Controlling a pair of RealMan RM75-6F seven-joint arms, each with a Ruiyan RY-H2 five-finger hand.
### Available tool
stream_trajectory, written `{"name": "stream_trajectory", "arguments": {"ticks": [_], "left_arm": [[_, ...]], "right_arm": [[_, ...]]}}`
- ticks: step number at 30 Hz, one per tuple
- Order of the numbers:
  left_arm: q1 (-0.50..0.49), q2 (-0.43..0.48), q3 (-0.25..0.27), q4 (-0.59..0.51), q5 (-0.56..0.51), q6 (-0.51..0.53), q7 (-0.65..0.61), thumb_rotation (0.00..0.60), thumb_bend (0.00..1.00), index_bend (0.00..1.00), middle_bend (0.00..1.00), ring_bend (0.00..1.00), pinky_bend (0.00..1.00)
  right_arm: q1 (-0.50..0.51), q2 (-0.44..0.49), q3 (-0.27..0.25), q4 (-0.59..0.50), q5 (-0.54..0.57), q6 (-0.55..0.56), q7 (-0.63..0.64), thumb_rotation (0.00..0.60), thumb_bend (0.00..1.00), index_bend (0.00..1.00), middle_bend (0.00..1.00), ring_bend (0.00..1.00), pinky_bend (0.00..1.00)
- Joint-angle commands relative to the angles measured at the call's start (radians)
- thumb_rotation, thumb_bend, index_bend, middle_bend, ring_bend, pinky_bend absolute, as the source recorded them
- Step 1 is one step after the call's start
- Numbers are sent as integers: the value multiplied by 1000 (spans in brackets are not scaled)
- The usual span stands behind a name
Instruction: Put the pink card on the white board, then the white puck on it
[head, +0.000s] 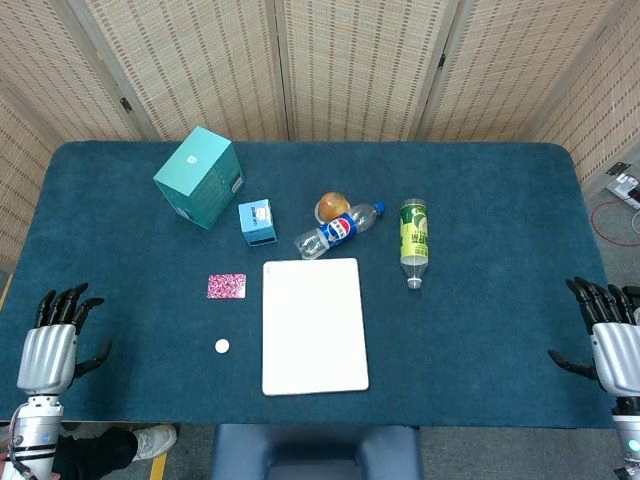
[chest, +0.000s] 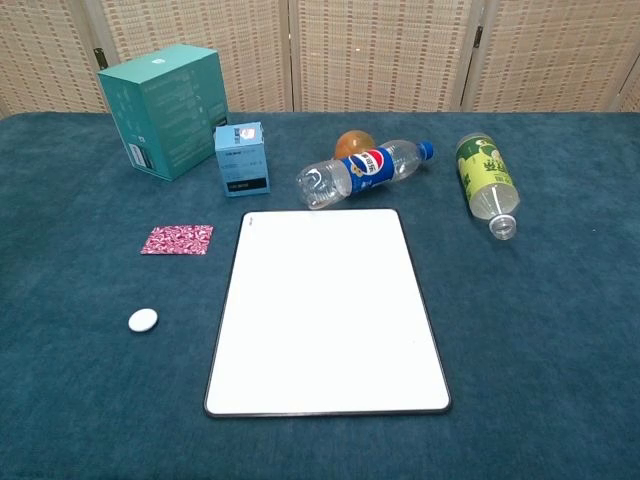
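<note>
The table (head: 480, 380) was the biggest thing I had in front of me, covered in dark blue-green cloth. On it, near the front middle, lay the white board (chest: 328, 312), flat and bare, its long side running away from me. Behind it to the left stood a teal box (chest: 166, 110), and just right of that a smaller blue box (chest: 241, 158). Two bottles lay on their sides past the board's far edge: a Pepsi bottle (chest: 362, 172) angled with its blue cap to the right, and a green-label bottle (chest: 485, 183) further right with its neck toward me. An orange ball (head: 333, 206) sat just behind the Pepsi bottle, touching it as far as I could tell.

My left hand (head: 52, 345) hung above the table's near left corner, fingers apart and holding nothing. My right hand (head: 610, 335) hung above the near right corner, also spread and empty. Only the head view showed them.

The pink card (chest: 177, 240) lay flat on the cloth just left of the board's far corner, not touching it. The white puck (chest: 143, 320) sat nearer to me, left of the board, well apart from both hands.
</note>
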Motion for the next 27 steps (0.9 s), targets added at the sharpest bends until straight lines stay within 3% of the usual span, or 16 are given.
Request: {"name": "stream_trajectory", "arguments": {"ticks": [1, 17, 27], "left_arm": [[1, 1, -1, -2, 3, -7, -4, 600, 351, 277, 136, 122, 0], [6, 7, 10, 7, 87, -14, -36, 600, 350, 282, 136, 124, 0], [-25, 1, -10, 10, 93, -60, -17, 600, 351, 296, 143, 128, 0]], "right_arm": [[-1, -1, -1, 0, 0, 1, 1, 600, 19, 71, 114, 89, 0], [-7, 1, -10, -5, -10, 10, 9, 600, 19, 71, 113, 90, 0], [-9, 4, -10, -4, -8, 15, 10, 600, 19, 71, 114, 90, 0]]}}
